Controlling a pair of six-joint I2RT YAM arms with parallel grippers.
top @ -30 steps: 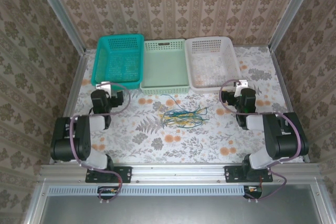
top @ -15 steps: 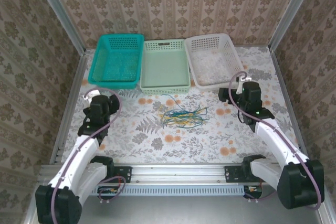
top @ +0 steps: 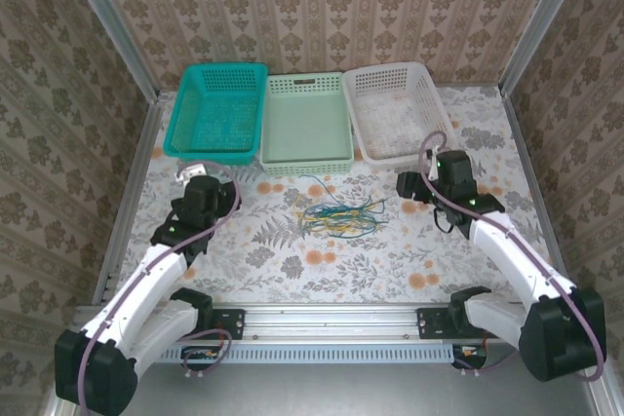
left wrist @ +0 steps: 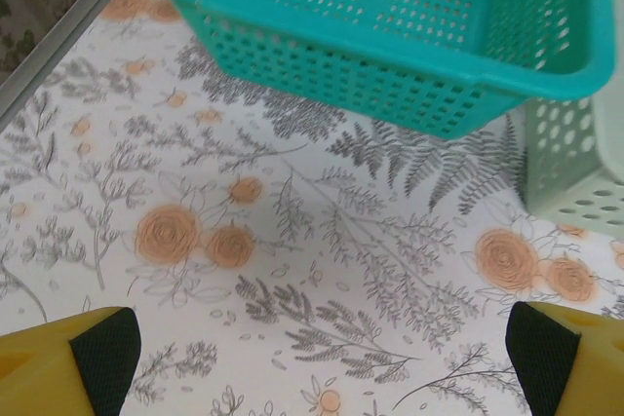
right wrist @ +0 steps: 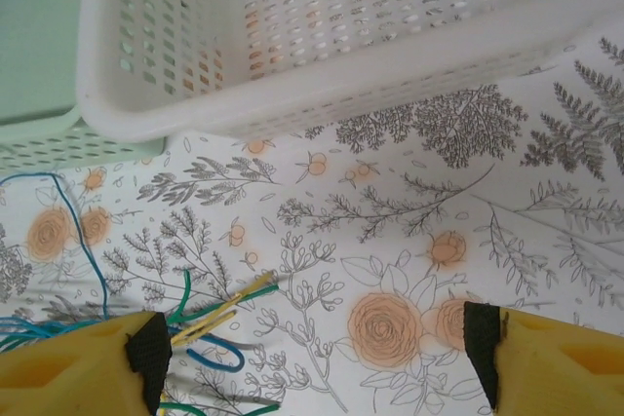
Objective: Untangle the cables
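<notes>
Step in hand: approach. The cables [top: 338, 213] lie tangled at mid counter [top: 292, 260], between left hand [top: 214, 197] and right hand [top: 409, 187], both released and empty. Next: pinch one loose strand end

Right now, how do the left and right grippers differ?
The left gripper looks down on bare table in front of the teal basket. The right gripper is in front of the white basket, with the cables beside one finger. The left gripper's jaws look slightly wider apart than the right's. Both are open and hold nothing.
</notes>
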